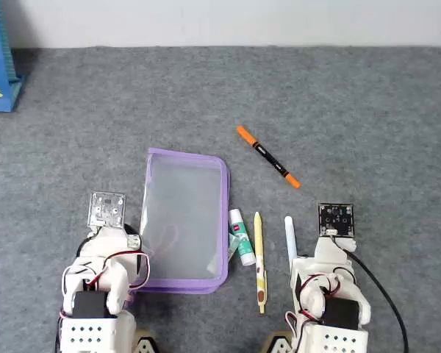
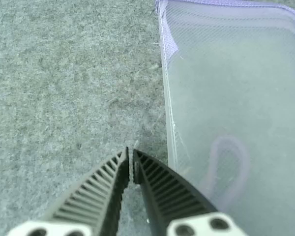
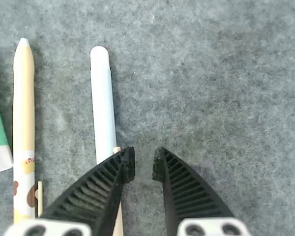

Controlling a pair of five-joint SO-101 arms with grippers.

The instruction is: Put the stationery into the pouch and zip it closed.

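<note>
A translucent pouch with purple trim (image 1: 184,220) lies flat on the grey carpet; its edge and a purple loop inside show in the left wrist view (image 2: 226,98). To its right lie a white-and-green glue stick (image 1: 242,237), a yellow pen (image 1: 259,259) and a white pen (image 1: 289,239). An orange marker (image 1: 268,157) lies farther back, at an angle. My left gripper (image 2: 131,155) is shut and empty over the carpet, just left of the pouch. My right gripper (image 3: 143,164) is open by a narrow gap, empty, beside the white pen (image 3: 102,101) and the yellow pen (image 3: 23,123).
A blue box (image 1: 0,66) stands at the far left edge. Both arm bases (image 1: 99,309) (image 1: 329,312) sit at the near edge. Bare grey carpet (image 1: 367,118) stretches to the back and right.
</note>
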